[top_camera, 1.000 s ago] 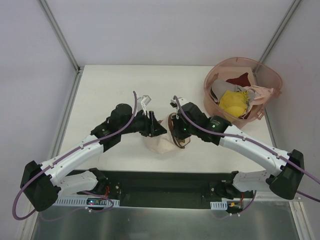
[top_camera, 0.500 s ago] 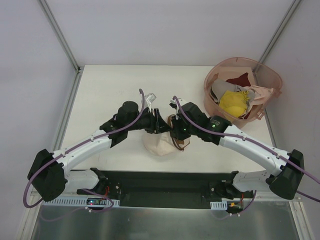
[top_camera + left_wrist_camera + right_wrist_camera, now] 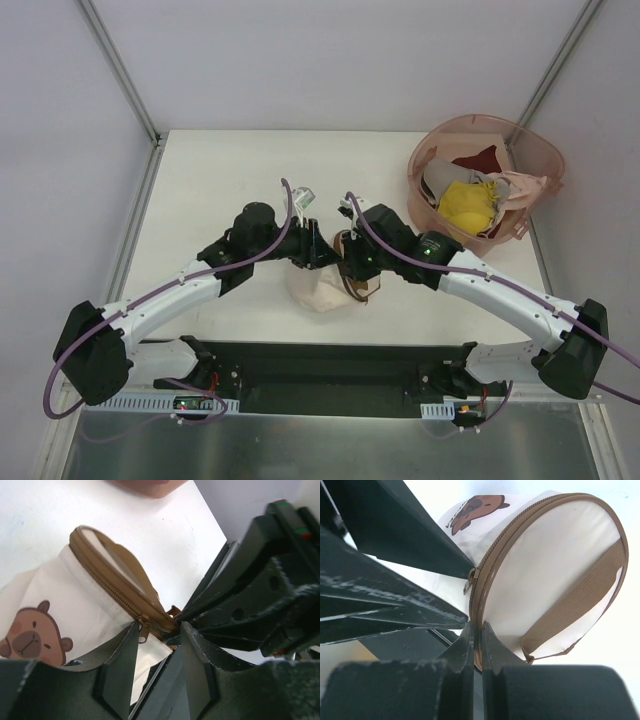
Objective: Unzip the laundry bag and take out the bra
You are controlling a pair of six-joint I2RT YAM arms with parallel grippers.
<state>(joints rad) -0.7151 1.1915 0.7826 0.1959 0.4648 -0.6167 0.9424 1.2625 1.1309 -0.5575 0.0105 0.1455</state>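
Two sets of fingers meet at one stretch of zipper. The left fingers (image 3: 159,630) stand part-open astride the brown trim, with the small brown zipper pull (image 3: 143,632) hanging against one inner face, not yet squeezed. Below them on the white bench (image 3: 220,180) lies the small white cloth laundry bag with brown zipper trim (image 3: 322,292), its zip line running away from the tips. The right fingers (image 3: 476,640) pinch that trim tight, just beside the pull. No bra shows.

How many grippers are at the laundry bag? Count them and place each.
2. The right gripper is shut on the laundry bag's brown zipper trim; the left gripper straddles the zipper pull beside it, jaws apart.
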